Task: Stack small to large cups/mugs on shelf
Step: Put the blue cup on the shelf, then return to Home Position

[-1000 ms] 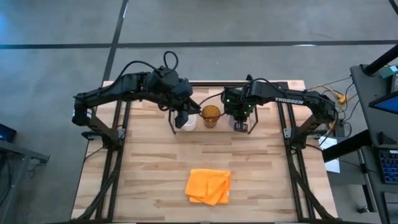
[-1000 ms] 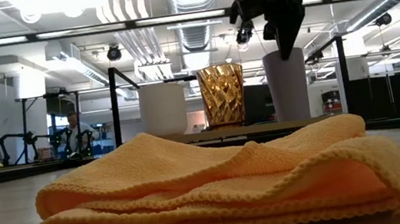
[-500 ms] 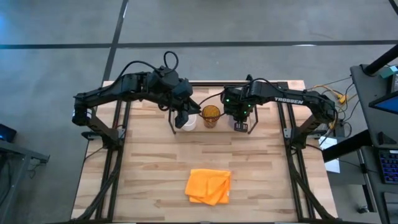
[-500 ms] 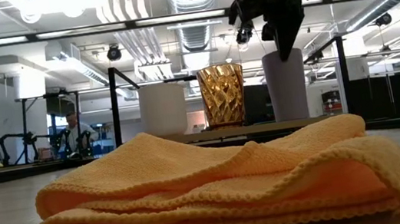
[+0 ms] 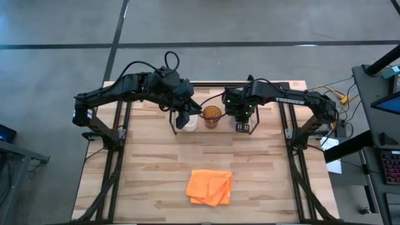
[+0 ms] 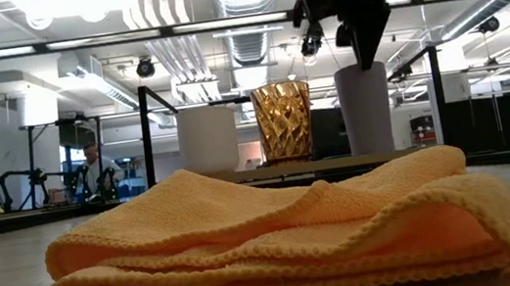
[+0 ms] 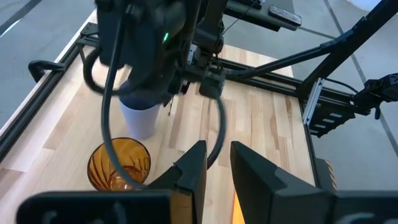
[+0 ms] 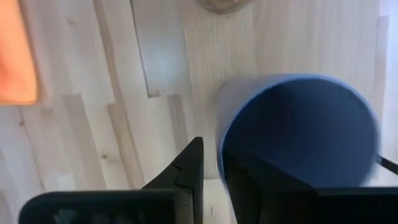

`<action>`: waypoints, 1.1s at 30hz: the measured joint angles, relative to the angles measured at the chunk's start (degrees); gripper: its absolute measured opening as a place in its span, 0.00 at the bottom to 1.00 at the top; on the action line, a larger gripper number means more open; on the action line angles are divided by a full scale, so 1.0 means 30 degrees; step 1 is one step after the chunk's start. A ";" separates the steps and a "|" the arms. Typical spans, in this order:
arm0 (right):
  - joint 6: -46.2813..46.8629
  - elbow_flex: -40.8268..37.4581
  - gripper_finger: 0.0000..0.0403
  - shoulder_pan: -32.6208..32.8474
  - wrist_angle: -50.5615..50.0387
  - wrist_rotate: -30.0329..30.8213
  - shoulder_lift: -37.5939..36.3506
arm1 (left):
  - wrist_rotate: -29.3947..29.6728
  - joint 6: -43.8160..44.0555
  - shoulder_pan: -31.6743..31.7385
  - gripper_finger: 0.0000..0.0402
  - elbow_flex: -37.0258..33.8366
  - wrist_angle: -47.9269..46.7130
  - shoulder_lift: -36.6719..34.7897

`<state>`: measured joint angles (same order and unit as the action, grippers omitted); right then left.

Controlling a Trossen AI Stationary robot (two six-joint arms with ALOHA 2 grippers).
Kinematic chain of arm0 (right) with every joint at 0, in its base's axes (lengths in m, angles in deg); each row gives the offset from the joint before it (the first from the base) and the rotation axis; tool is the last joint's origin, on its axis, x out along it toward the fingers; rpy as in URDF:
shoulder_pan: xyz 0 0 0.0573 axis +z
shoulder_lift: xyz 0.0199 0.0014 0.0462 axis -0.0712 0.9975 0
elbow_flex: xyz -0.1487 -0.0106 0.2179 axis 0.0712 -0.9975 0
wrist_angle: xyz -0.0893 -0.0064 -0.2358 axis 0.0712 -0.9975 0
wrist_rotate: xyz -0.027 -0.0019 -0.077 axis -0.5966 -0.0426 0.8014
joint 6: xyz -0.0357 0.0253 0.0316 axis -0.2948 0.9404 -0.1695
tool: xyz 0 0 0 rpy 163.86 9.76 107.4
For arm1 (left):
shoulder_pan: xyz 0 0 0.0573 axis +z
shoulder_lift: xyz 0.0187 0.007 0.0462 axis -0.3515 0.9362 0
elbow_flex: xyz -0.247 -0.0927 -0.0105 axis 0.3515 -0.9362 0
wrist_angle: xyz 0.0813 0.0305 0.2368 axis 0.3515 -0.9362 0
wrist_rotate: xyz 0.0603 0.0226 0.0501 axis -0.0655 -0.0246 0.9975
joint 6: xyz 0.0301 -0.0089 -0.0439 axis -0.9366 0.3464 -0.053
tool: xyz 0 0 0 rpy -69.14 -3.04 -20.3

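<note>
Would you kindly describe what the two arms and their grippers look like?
Both arms are dark, jointed links with black cables looping over them. The right arm carries white TROSSEN lettering and green indicator lights near its wrist. The left gripper and the right gripper each have two flat, dark, wedge-shaped fingers.

Table [image 5: 150, 162] w/ shelf [image 6: 337, 163], orange cloth [image 5: 210, 187].

1. Right gripper [image 6: 364, 50] has barely moved at the pale blue cup [image 6: 366, 109] since 1.0 s ago; in the low view its fingertips sit about as high at the rim as before.
2. In the high view the right gripper's [image 5: 242, 127] shift is barely discernible.
</note>
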<state>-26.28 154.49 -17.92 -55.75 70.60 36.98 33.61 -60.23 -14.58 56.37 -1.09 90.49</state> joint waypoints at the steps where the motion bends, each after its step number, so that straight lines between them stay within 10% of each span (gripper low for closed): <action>1: 0.0110 0.0220 0.13 0.0049 -0.0279 0.0000 -0.0107 | -0.0002 0.0000 0.0000 0.15 0.0000 -0.0006 0.0000; 23: 0.5482 0.9799 0.13 0.1285 -0.1920 -0.0239 -0.0879 | 0.0002 0.0055 0.0000 0.15 -0.0062 0.0036 0.0073; 33: 0.5357 0.9344 0.13 0.3882 -0.1270 -0.1041 -0.2536 | 0.0091 0.0036 -0.1024 0.15 -0.0208 0.0744 -0.1458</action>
<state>-10.21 182.53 -6.28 -59.56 67.47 29.37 33.88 -60.12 -17.65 55.74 1.14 86.11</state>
